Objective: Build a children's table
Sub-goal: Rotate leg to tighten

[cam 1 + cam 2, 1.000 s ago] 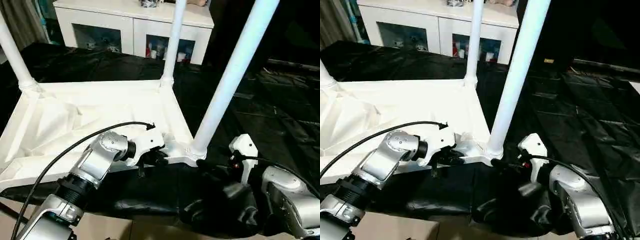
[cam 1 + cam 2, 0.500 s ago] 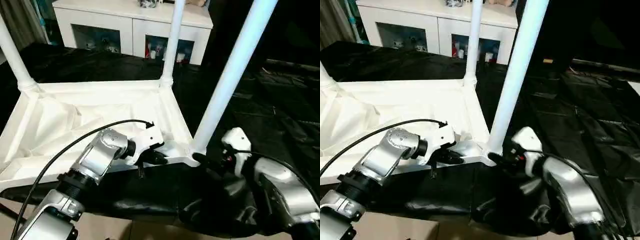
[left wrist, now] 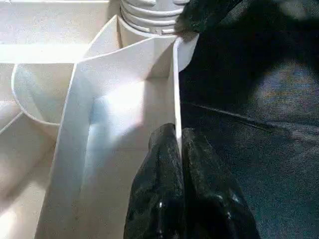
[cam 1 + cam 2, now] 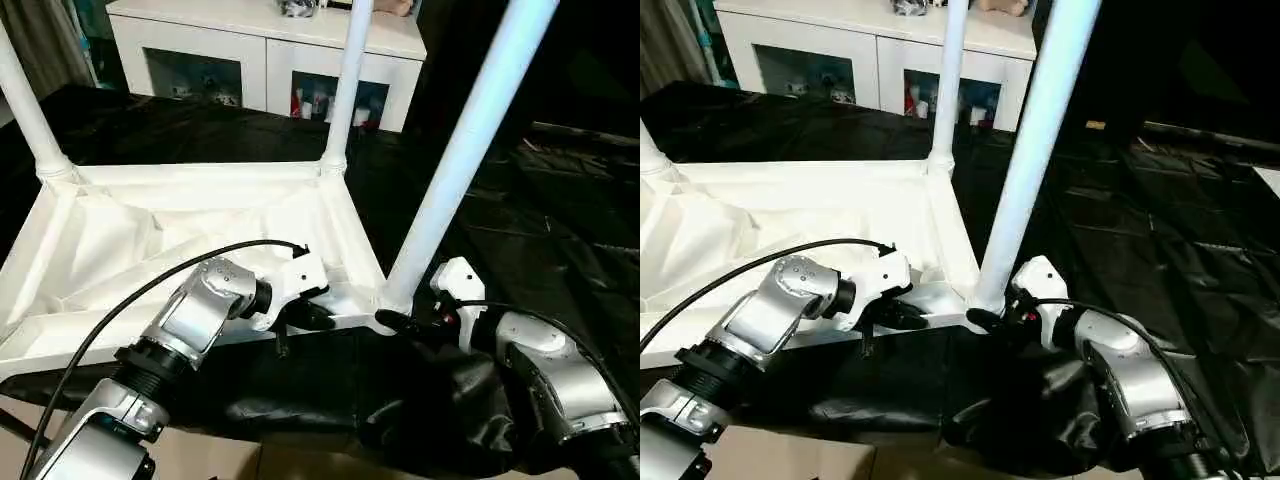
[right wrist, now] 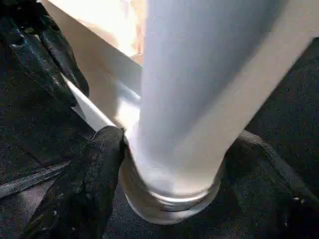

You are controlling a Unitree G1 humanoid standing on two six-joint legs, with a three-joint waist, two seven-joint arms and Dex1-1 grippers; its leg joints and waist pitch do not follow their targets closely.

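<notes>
The white table top [image 4: 150, 240] lies upside down on black sheeting, its ribbed underside facing up. Three white legs stand in its corner sockets: the near-right leg [image 4: 470, 130], a far leg [image 4: 345, 80] and a left leg [image 4: 25, 100]. My left gripper [image 4: 318, 318] is shut on the thin front rim [image 3: 175, 89] of the top, just left of the near-right corner socket. My right gripper [image 4: 985, 320] is at the foot of the near-right leg [image 5: 199, 99]. Its black fingers [image 5: 99, 164] press the leg's ribbed collar from both sides.
Black plastic sheeting [image 4: 560, 220] covers the floor around the table and bunches up under my right forearm. A white cabinet with glass doors [image 4: 260, 45] stands behind the table. A black cable [image 4: 150, 290] arcs over my left forearm.
My right gripper has moved left to the foot of the near-right leg and now holds it between its fingers. The left gripper keeps its hold on the rim.
</notes>
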